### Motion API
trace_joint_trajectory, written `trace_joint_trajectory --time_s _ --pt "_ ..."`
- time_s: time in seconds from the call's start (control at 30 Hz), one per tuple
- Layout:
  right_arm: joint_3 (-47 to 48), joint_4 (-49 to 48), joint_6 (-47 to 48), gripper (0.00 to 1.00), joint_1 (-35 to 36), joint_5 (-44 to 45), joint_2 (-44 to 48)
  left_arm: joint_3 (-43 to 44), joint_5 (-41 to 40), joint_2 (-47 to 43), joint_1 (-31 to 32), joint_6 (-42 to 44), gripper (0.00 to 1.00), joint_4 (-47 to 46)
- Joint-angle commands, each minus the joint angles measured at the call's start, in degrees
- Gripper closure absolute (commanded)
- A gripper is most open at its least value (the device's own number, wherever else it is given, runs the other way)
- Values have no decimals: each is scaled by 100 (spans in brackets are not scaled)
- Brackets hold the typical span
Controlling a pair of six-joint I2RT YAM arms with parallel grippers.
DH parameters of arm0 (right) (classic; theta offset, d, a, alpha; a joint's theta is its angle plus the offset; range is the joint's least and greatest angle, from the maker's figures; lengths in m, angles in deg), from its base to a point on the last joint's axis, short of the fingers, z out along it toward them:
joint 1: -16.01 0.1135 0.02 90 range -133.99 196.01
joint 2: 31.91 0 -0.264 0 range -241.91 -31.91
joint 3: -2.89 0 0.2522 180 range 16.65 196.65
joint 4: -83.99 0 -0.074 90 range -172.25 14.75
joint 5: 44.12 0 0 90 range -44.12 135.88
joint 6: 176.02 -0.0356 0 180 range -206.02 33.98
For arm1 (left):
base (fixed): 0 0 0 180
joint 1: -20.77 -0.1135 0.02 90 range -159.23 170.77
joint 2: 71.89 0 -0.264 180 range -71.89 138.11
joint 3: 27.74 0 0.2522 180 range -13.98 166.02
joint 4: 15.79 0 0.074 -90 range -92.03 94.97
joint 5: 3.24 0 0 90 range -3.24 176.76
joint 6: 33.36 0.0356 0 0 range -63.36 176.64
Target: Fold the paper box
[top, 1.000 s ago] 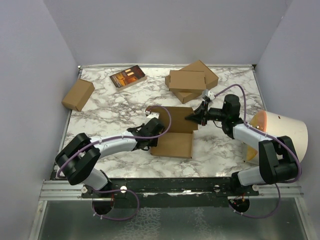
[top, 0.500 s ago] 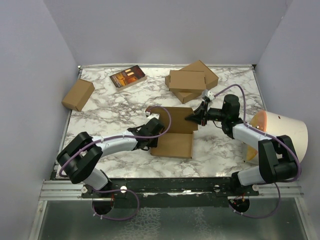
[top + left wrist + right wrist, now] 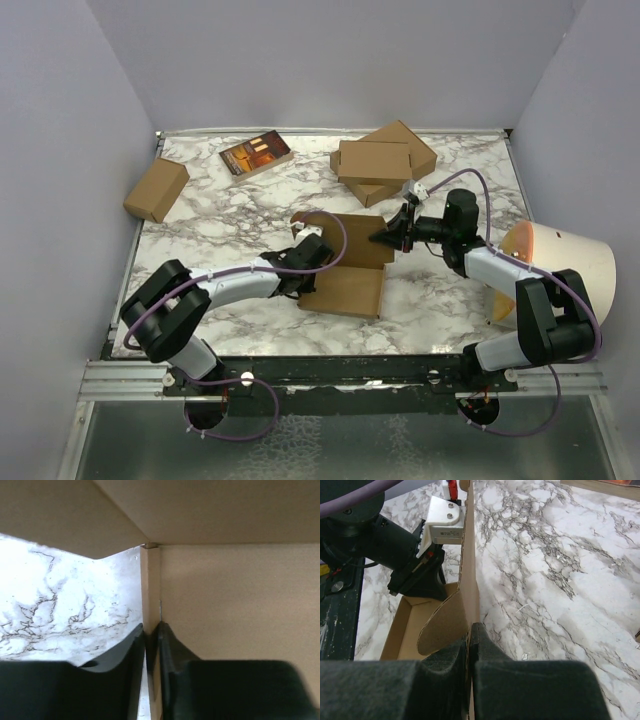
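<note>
The paper box (image 3: 345,290) lies half-formed in the middle of the table, its tray toward me and its lid panel raised. My left gripper (image 3: 308,262) is at the tray's left side. In the left wrist view its fingers (image 3: 172,652) pinch the thin upright side wall (image 3: 151,587) of the paper box (image 3: 225,605). My right gripper (image 3: 385,238) holds the raised panel's right end. In the right wrist view the right gripper (image 3: 470,630) is shut on that panel's edge (image 3: 469,575), with a rounded flap (image 3: 442,625) and the tray (image 3: 407,625) to its left.
A stacked pair of folded brown boxes (image 3: 375,160) sits at the back, with a small carton (image 3: 156,189) at far left and a dark book (image 3: 256,154) between them. An orange-and-white dome (image 3: 555,265) stands at the right edge. The left arm's wrist (image 3: 415,570) is close in front of the raised panel.
My left gripper has closed onto the tray's left wall. The right gripper keeps its hold and has barely moved.
</note>
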State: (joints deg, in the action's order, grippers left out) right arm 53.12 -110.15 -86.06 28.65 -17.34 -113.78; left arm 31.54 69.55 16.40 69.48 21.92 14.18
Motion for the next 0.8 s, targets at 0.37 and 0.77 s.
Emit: trace_joint_trajectory --time_s 0.37,0.77 --pt "150 -220 4 98 -16 -85 -19 -213 157 -1286 -48 145 55 -102" --pt "273 -22 106 94 -16 -173 -179 -1133 1950 -3700 -1695 654 26 -1622"
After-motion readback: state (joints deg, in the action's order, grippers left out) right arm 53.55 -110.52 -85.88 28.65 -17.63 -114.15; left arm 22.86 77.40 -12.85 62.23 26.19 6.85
